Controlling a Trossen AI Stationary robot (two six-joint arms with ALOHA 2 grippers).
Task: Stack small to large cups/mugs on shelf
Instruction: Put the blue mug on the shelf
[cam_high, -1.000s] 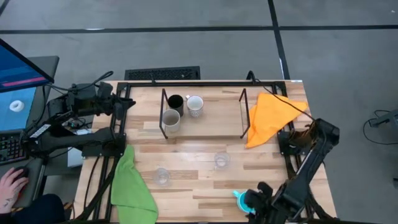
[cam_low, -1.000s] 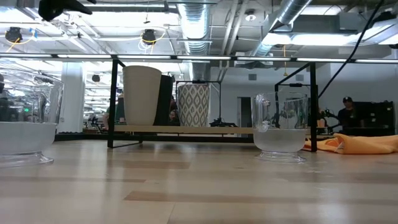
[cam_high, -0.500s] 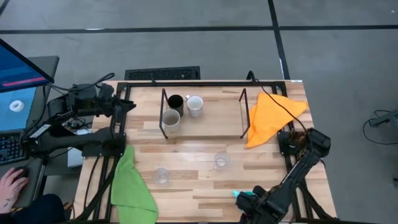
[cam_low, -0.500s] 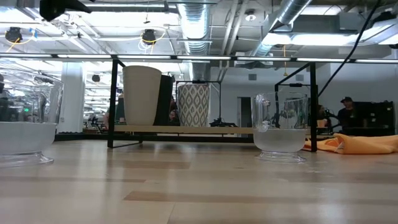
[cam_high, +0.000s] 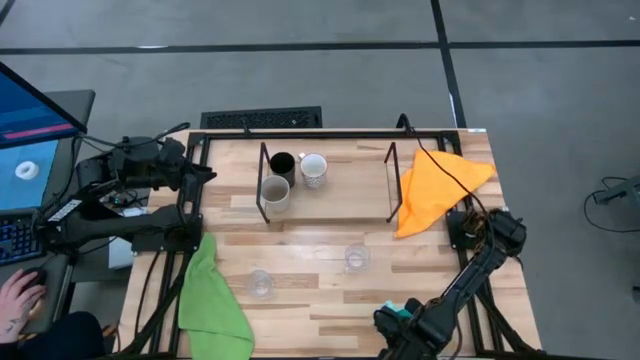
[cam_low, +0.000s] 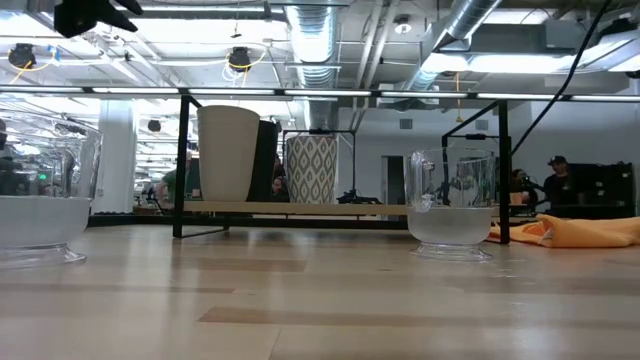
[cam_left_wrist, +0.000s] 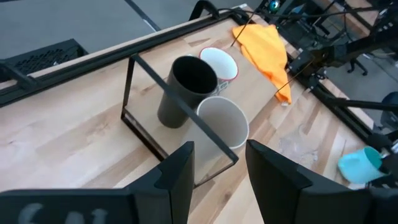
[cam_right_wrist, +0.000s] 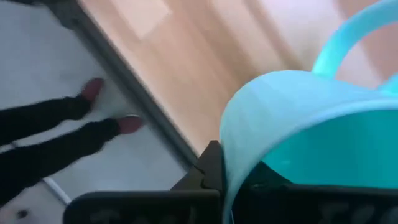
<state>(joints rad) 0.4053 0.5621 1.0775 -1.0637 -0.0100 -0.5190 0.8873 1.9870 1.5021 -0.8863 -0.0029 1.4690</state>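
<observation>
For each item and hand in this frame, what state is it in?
Black mug: upright on shelf.
White mug: upright on shelf.
Grey-beige mug: upright on shelf.
Two glass cups: upright on table.
Light blue mug: gripped by right hand.
Left hand: open, empty.

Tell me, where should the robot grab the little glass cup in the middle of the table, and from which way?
Probably by the rim, from straight above. The glass cup stands upright with its mouth open and bare table all round, so one finger could go inside and one outside the wall.
</observation>
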